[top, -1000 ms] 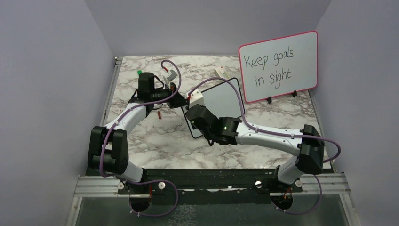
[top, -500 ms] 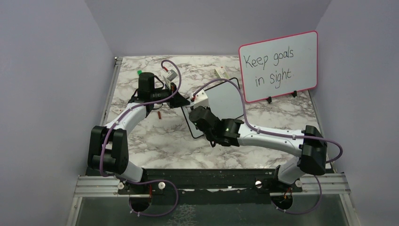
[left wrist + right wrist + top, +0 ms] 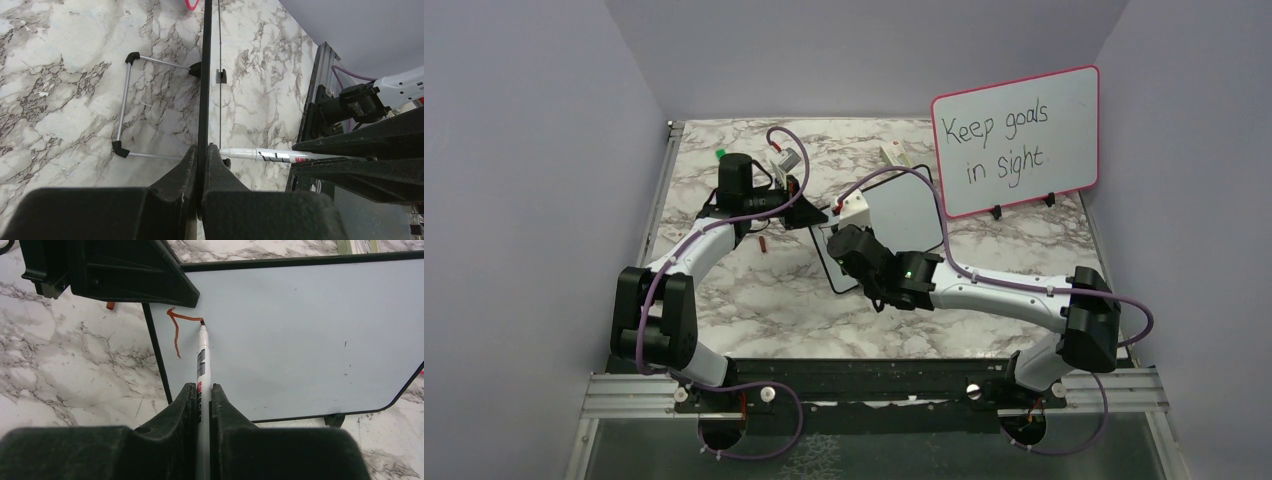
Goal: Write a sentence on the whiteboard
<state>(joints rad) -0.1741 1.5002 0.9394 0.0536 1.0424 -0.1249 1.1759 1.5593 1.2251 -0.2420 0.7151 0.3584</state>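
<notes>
whiteboard (image 3: 310, 340): black-framed, propped at a lean on its wire stand (image 3: 122, 107), mid-desk toward the far edge, just left of the pink-framed board.
sentence: barely begun. Only one red stroke (image 3: 176, 332) shows, a wavy downstroke with a short bar across its top, near the board's upper left corner. The rest of the surface is bare.
marker (image 3: 202, 357): white barrel, tip touching the board at the right end of that bar.
right hand (image 3: 201, 388): narrow, clamped on the marker's barrel, which points straight out between the fingers.
left hand (image 3: 202, 150): pinched tight on the whiteboard's left frame edge near the top corner, just beside the stroke.
step: judged to be the first letter of the first word.
next move: likely a curve down from the bar to close the letter, with even tip pressure and the board held firm so it does not rock on its stand.
pink-framed board (image 3: 1014, 140): near the desk's far right corner, black "Keep goals in sight".
desk (image 3: 754, 300): marbled. A small red piece (image 3: 764, 243), perhaps a cap, lies toward the left edge.
</notes>
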